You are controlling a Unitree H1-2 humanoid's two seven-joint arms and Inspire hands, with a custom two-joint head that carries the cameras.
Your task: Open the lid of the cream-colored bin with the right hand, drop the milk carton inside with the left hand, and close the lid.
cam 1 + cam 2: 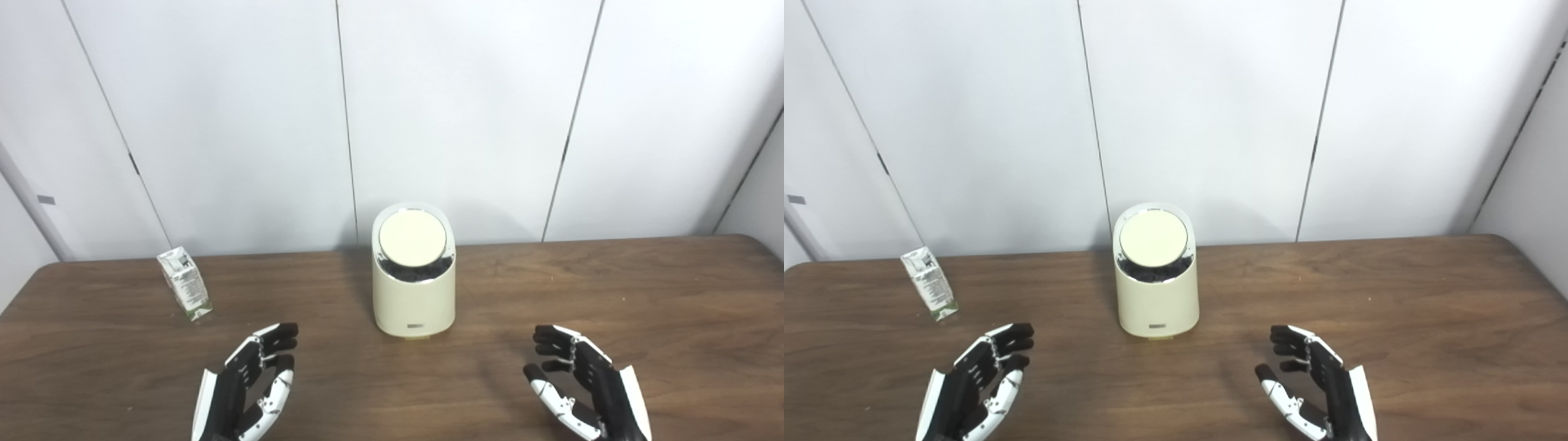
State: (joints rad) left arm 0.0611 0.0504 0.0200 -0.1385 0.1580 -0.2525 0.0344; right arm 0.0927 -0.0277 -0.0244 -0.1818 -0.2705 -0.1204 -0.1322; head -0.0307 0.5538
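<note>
Left eye view: brown wooden table (612, 294), white panelled wall (465, 110).

cream bin (413, 288) upright, lid (412, 239) shut; milk carton (185, 283) standing left.

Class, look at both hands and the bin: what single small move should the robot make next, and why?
Probably reach the right hand forward and left toward the lid. The bin is shut, the carton stands untouched to its left, and both hands hover open and empty near the table's front edge, the left hand included. The lid must open before the carton can go in.
</note>
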